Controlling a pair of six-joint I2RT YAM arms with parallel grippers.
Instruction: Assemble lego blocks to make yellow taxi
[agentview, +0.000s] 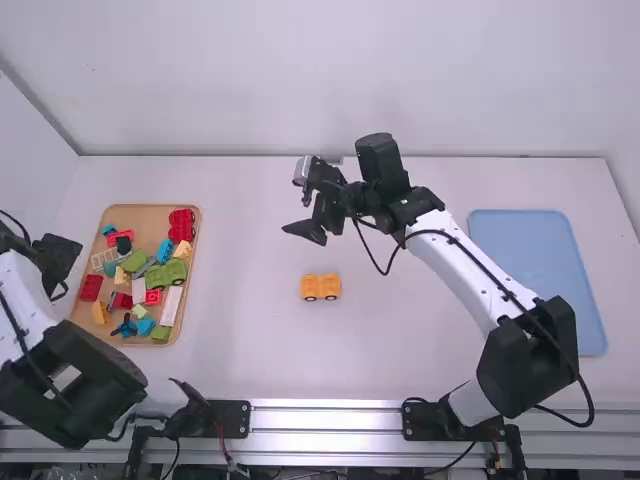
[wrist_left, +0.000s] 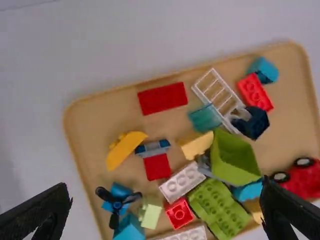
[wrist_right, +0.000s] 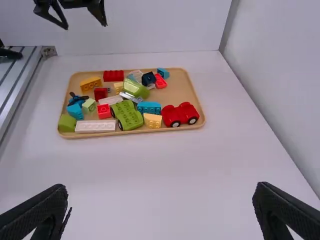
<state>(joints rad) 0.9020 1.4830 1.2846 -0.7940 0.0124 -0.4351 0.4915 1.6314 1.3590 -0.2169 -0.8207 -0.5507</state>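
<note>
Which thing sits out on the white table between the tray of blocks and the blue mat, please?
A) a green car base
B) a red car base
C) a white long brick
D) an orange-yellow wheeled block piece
D, since the orange-yellow wheeled piece rests on bare table, outside the tan tray.

Left arm (agentview: 78, 385) bent, right arm (agentview: 455, 262) outstretched, jaws parted

In the high view, we see the wheeled base (agentview: 321, 288) on the table (agentview: 250, 350); taking it as our clock's centre, the block tray (agentview: 197, 222) lies at nine o'clock and the flat board (agentview: 540, 280) at three. Inside the tray, we place the car piece (agentview: 181, 225) towards one o'clock, the long brick (agentview: 171, 305) towards four, the propeller (agentview: 124, 325) near six.
</note>
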